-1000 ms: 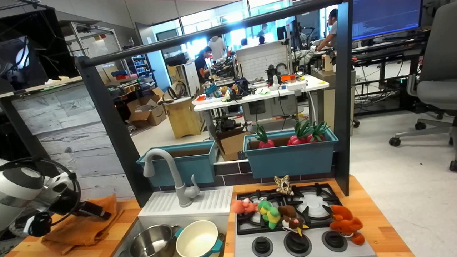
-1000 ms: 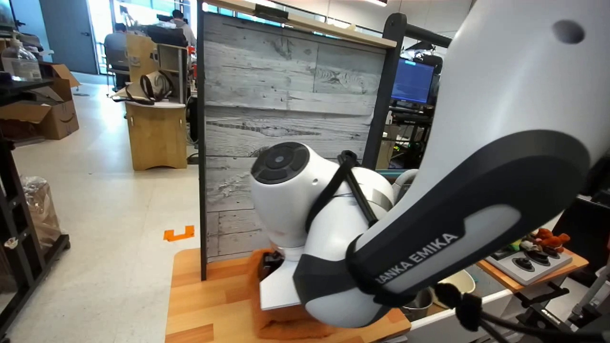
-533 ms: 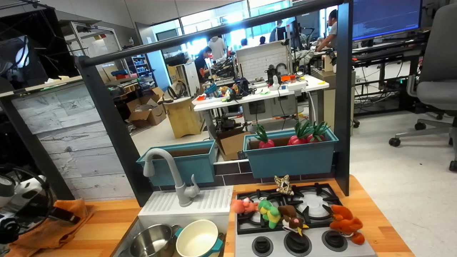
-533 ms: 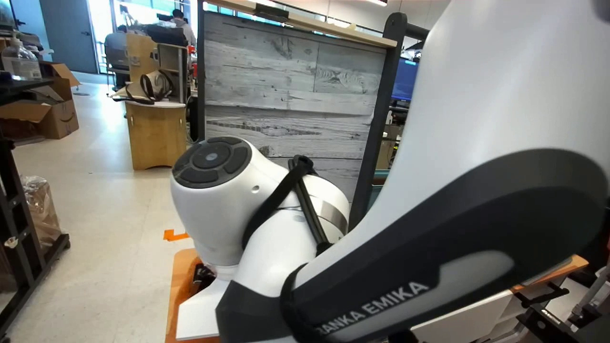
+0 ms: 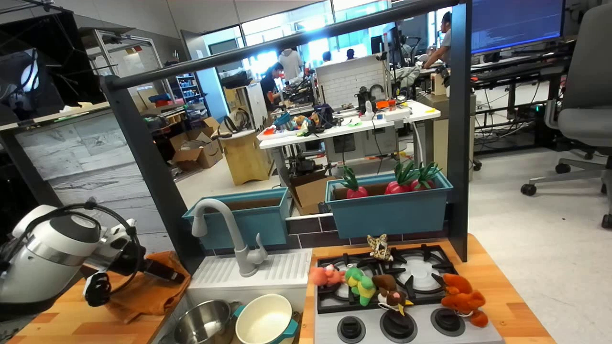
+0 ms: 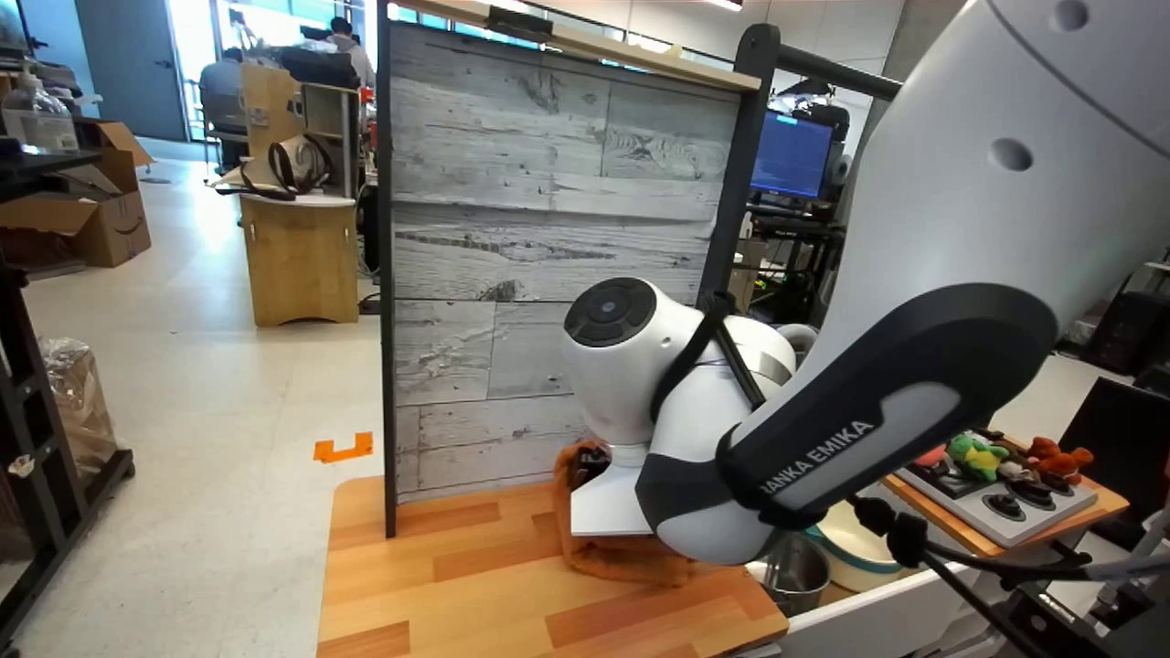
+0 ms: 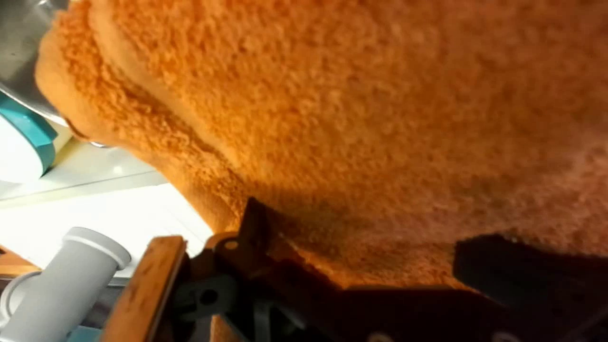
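Cloth [image 5: 143, 297], orange and rumpled, lies on the wooden counter [image 5: 52, 322] in both exterior views, just left of the white sink [image 5: 224, 292]. At it is the gripper [image 7: 358, 240]; in the wrist view its dark fingers [image 7: 513, 270] stand apart, with the cloth showing between them, though whether either presses on it cannot be told. The sink holds two vessels: a steel pot [image 5: 205, 320], its shiny inside in view, and just beside it a cream pot [image 5: 263, 317] with teal handles. Above these, behind the gray faucet [image 5: 238, 234], a teal planter [image 5: 263, 224] shows a brown bed [image 5: 253, 204] within. Farther right, plush toys [image 5: 327, 275] lie on the stovetop [image 5: 327, 329], among them a green one [image 5: 361, 285] and, rightmost, an orange one [image 5: 461, 300]. Behind them a second planter [image 5: 389, 217], also teal, contains three red radishes [image 5: 356, 192] with leafy tops, one toward its left end and two close together at the right.
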Controlling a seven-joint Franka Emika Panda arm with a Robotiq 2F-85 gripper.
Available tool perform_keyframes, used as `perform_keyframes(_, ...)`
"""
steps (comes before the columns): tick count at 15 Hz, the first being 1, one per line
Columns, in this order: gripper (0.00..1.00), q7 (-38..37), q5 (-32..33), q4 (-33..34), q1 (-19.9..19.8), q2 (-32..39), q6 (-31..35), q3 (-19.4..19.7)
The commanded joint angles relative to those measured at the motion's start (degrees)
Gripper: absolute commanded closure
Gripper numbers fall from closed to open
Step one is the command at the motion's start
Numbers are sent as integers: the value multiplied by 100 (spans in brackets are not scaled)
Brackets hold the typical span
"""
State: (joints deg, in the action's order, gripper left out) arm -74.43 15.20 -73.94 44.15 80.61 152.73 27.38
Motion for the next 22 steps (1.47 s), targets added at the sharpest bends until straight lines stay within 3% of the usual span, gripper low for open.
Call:
perform_keyframes(1, 0, -81, -43, 238, -10, 82, 193, -350)
perform_keyframes(8, 0, -23, -121, 1237, 402, 133, 437, -1225)
perform_keyframes(11, 0, -15, -7, 750, 339, 43, 467, -1143)
perform_keyframes(14, 0, -287, 14, -143, 283, -236, 408, -697)
perform_keyframes(17, 0, -396, -11, -586, 159, -482, 163, -375)
perform_keyframes(19, 0, -264, 0, -636, 96, -513, 69, -377)
perform_keyframes(22, 0, 104, 41, -576, 185, -448, 380, -820)
